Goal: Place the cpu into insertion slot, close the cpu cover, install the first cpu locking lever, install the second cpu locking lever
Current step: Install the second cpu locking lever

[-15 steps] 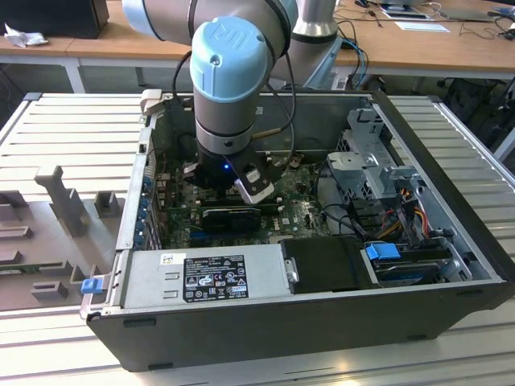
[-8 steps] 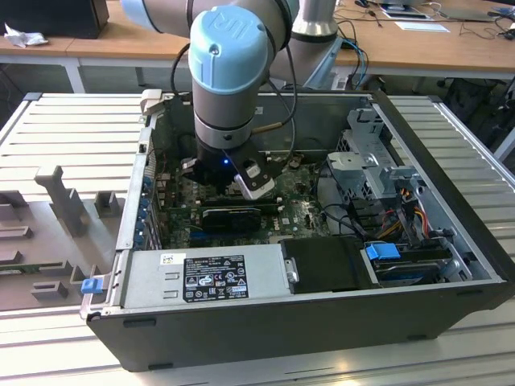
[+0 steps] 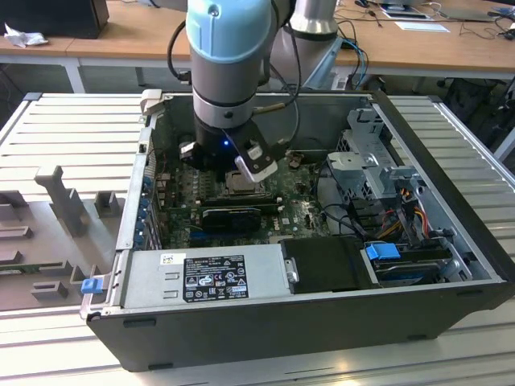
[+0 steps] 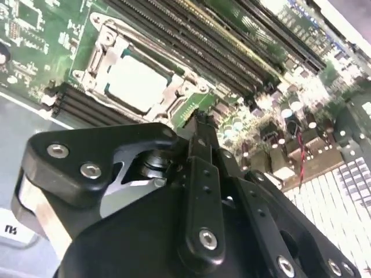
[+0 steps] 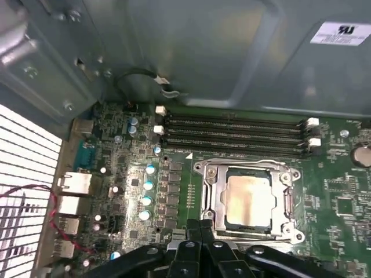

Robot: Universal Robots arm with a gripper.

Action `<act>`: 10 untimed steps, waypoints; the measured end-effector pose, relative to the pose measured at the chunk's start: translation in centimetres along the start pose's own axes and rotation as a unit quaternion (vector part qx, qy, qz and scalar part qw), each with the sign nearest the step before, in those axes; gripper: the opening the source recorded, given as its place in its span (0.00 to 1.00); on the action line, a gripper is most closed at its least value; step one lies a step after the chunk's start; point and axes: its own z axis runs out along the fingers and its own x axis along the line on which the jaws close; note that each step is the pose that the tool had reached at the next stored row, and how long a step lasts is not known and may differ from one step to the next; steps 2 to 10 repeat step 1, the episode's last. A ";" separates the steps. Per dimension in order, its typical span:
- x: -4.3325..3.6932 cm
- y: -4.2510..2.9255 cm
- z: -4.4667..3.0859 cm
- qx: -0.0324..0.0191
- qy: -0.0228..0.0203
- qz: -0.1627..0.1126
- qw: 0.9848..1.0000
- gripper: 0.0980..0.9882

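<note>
The cpu [image 5: 249,200] lies flat in the insertion slot [image 5: 204,204] of the green motherboard, its pale metal face showing through the window of the cpu cover [image 5: 215,194], which lies down over it. In the second wrist view the cpu [image 4: 136,81] sits in the cover frame [image 4: 95,55] just beyond my gripper [image 4: 199,121]. The fingers [image 5: 200,229] are shut together with nothing between them, close to the socket's edge and a little above the board. In the exterior view the gripper [image 3: 239,170] hangs over the slot [image 3: 241,185] inside the case.
Long black memory slots [image 5: 232,130] run beside the socket. A black expansion card [image 3: 232,215] lies in front of it, a grey power supply [image 3: 205,273] at the case's near wall, a drive cage with cables [image 3: 378,173] on the exterior view's right. Case walls enclose the board.
</note>
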 end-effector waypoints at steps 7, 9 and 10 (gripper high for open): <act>0.00 0.03 -0.08 0.000 0.000 0.000 1.000 0.01; 0.00 0.03 -0.08 0.000 0.000 0.000 1.000 0.01; 0.00 0.03 -0.08 0.000 0.000 0.000 1.000 0.01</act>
